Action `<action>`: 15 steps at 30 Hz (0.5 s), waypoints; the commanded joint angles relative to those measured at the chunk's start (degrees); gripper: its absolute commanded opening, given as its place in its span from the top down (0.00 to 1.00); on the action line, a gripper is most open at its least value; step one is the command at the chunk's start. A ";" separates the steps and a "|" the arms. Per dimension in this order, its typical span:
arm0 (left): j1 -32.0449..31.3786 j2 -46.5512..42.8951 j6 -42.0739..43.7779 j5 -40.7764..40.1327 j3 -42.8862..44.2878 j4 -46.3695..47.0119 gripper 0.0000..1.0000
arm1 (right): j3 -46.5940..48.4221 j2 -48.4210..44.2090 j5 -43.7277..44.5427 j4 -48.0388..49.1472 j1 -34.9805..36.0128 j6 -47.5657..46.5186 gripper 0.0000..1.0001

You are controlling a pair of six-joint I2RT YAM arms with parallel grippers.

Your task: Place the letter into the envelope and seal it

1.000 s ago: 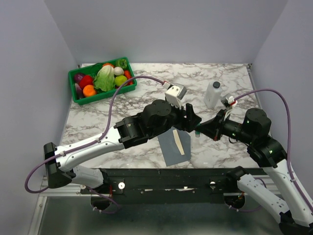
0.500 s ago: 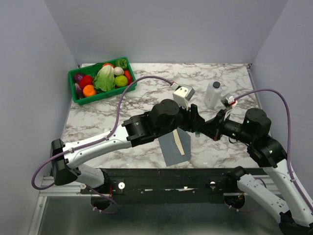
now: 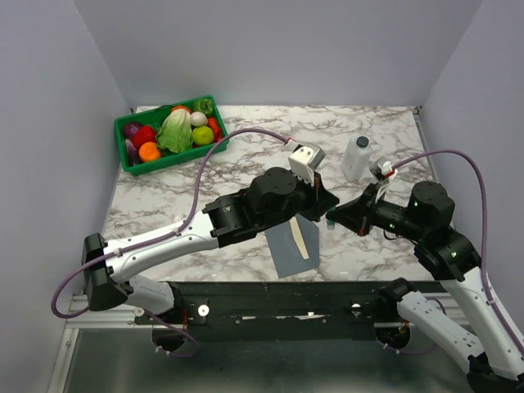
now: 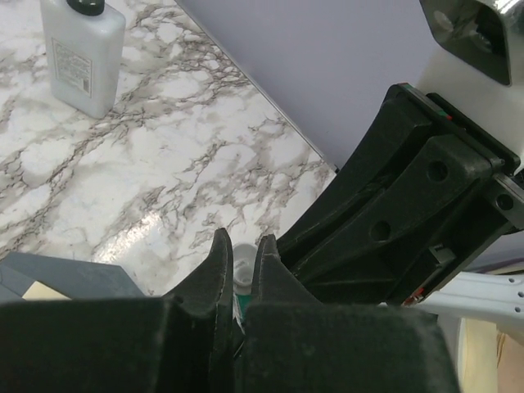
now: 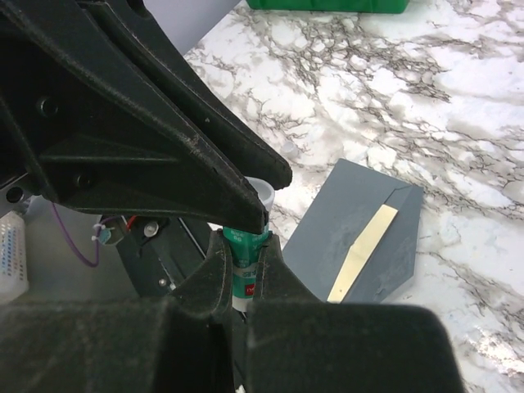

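Observation:
The slate-grey envelope lies flat near the table's front edge. A narrow cream-tan strip of the letter shows at its flap side; the rest is hidden inside. Just right of the envelope and above the table, my right gripper is shut on a green glue stick. My left gripper meets it from the left, shut on the stick's white cap. A grey corner of the envelope shows in the left wrist view.
A white plastic bottle stands at the back right, behind the two grippers. A green crate of toy vegetables sits at the back left corner. Grey walls close in the table on three sides.
My left arm has reached further right to the right gripper. Its jaws have gone from wide open to shut on the glue stick's cap. The right arm has barely moved.

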 commanded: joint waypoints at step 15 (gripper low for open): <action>4.63 -14.03 7.37 32.45 -17.53 25.93 0.37 | 4.92 -4.60 -23.95 4.65 0.22 -2.46 0.99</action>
